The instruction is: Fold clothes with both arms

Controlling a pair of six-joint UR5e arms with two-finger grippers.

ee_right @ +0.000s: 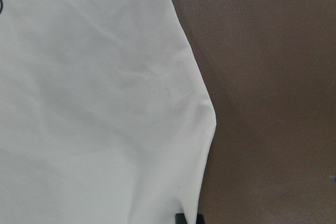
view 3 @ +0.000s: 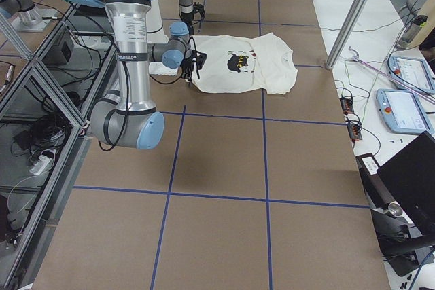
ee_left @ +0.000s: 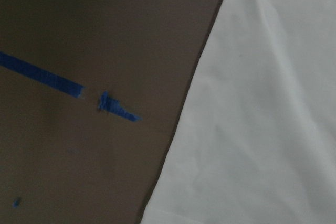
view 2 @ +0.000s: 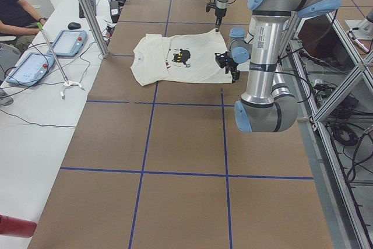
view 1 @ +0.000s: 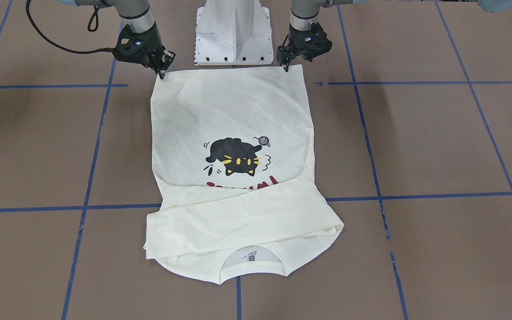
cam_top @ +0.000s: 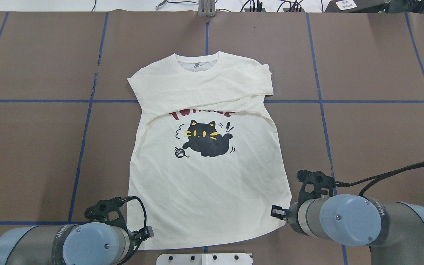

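T-shirt (view 1: 234,115) flat, hem corners at L gripper (view 1: 286,66) & R gripper (view 1: 162,73) tips — grip can't tell

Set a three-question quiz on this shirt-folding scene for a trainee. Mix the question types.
1. True or false: the cream long-sleeved T-shirt lies with its black cat print facing up.
2. The left arm's black two-finger tool and the right arm's black two-finger tool are at: A the collar; B the hem corners nearest the robot; C the cuffs.
3. Fill in: the folded sleeves partly cover the red ____.
Key: 1 true; 2 B; 3 lettering.
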